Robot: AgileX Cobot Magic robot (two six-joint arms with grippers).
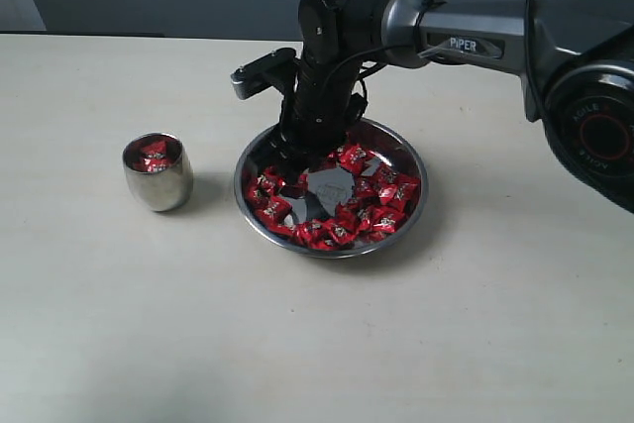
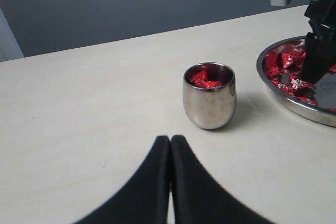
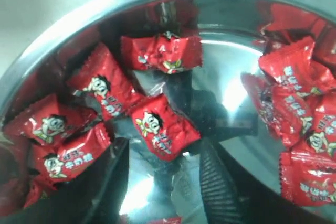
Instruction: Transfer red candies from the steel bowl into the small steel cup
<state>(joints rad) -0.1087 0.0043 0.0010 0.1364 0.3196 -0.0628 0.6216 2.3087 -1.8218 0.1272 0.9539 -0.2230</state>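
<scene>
Right hand (image 3: 165,153) stands partly open and empty over a red candy (image 3: 164,127) lying flat, askew.

The right arm (image 1: 475,42) runs off the right edge and hides the far-left rim of the steel bowl (image 1: 337,252). Print on the red candies (image 1: 384,195) shows a cartoon face and Chinese characters.

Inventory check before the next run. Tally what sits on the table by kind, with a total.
Bowl: 1
Cup: 1
Red candies: many, heaped and overlapping, so no exact count; most lie in the bowl, a few in the cup
Total: 2 containers, plus the uncounted candies
</scene>
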